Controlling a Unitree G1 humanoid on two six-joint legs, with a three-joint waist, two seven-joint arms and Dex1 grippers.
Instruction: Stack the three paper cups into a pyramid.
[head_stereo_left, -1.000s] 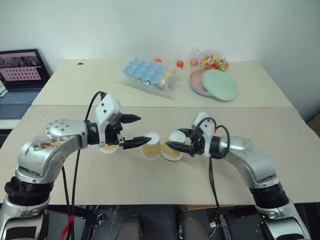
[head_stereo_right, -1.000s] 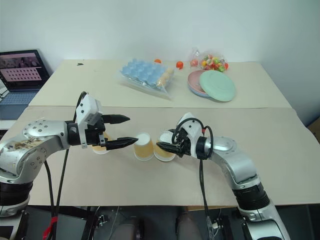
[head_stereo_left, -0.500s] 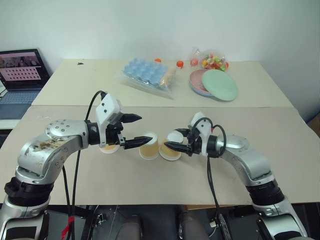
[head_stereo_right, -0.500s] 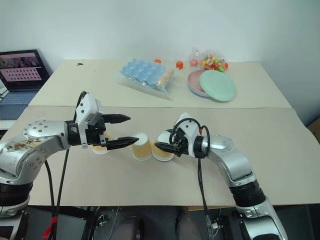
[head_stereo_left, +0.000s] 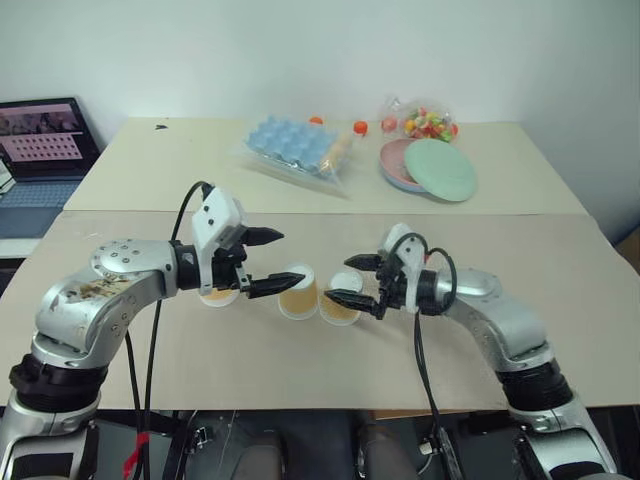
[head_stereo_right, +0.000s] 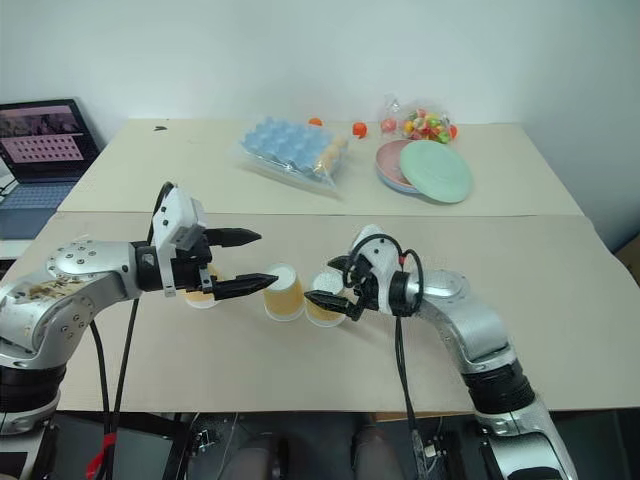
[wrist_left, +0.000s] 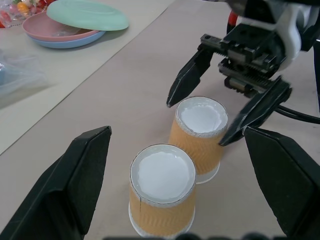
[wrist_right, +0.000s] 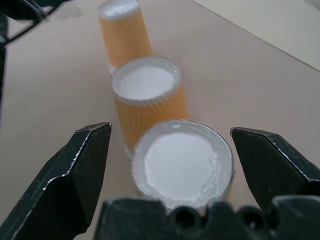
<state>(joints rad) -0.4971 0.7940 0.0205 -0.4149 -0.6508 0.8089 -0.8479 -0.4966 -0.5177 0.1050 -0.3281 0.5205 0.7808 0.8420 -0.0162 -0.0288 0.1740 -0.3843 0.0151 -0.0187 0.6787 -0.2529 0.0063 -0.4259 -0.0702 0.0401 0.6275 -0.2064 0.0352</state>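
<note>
Your right gripper, clamped on the rightmost cup a second ago, now stands wide apart around it, gripping nothing. Your left gripper stays wide open and empty. All three paper cups sit upside down in a row near the table's front edge.

Both arms wear rounded silver-grey metal shells jointed by black ribbed collars. The left arm's shell carries brownish scuff marks and small dark screw heads. Black cables loop loosely from each forearm to the wrist. Each wrist ends in a white block housing. The left tool and right tool each have two tapering black fingers; the right tool's toothed black rack shows between its fingers.
</note>
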